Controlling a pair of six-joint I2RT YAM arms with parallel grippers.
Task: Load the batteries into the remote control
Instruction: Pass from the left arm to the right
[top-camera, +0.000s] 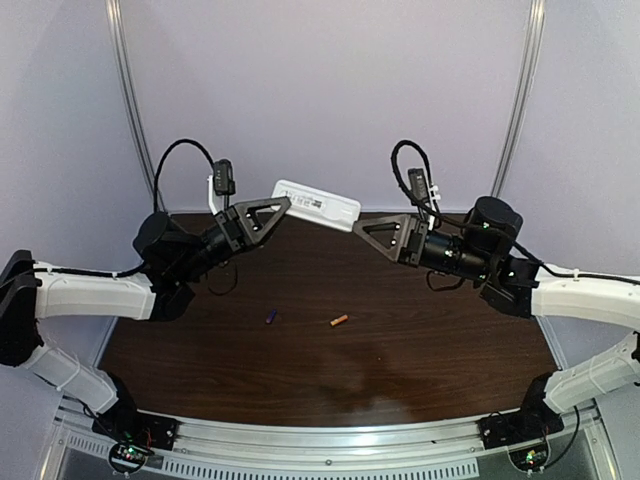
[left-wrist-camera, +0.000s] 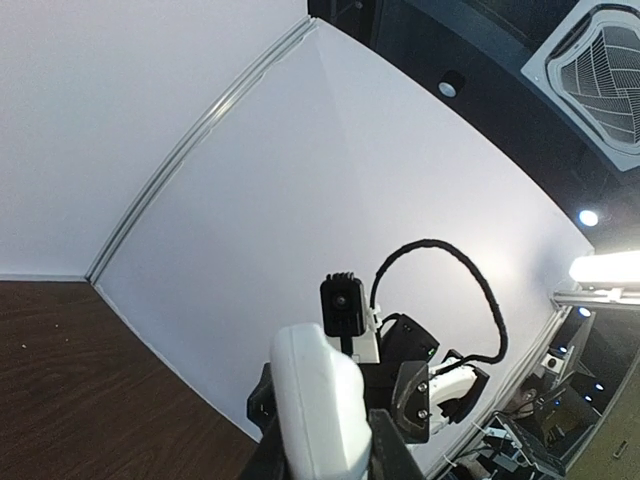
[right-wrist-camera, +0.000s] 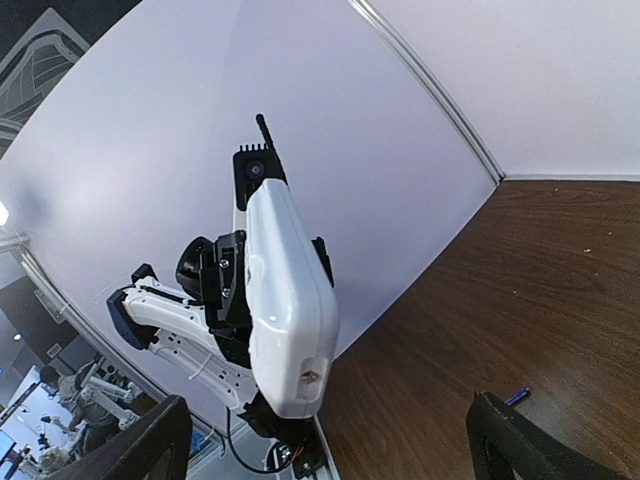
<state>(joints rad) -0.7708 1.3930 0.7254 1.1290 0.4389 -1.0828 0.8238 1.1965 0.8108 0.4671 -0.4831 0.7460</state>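
The white remote control (top-camera: 316, 205) is held in the air over the table's far edge, its labelled side facing up. My left gripper (top-camera: 283, 206) is shut on the remote's left end; in the left wrist view the remote (left-wrist-camera: 318, 405) fills the gap between the fingers. My right gripper (top-camera: 360, 226) is open at the remote's right end. In the right wrist view the remote (right-wrist-camera: 285, 300) stands ahead between the wide-apart fingers (right-wrist-camera: 150, 440). The purple battery (top-camera: 270, 317) and the orange battery (top-camera: 339, 321) lie on the table. The purple battery also shows in the right wrist view (right-wrist-camera: 517, 396).
The dark wooden table (top-camera: 420, 350) is backed by flat white wall panels with metal rails. Both arm bases sit at the near edge on a metal rail (top-camera: 330, 445). No cover piece shows.
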